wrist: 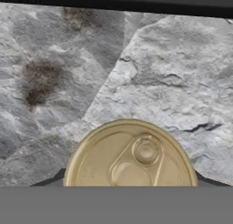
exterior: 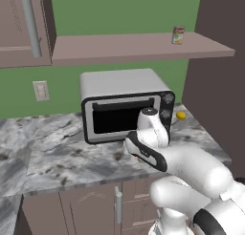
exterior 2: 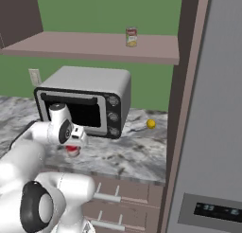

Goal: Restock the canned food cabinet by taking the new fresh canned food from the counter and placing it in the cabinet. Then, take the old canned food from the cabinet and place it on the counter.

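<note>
The new fresh canned food fills the lower hand view, its gold pull-tab lid facing up. It stands on the marbled counter in front of the microwave. My gripper is down over it and shut on it, with a dark finger pressed against each side of the rim. From the right base view the can's red band shows just under the gripper. The old canned food, with its mottled label, stands upright near the right end of the mauve cabinet shelf.
A silver microwave sits on the counter right behind the can. A small yellow fruit lies to its right. A tall fridge walls off the right side. A handled cupboard hangs at upper left.
</note>
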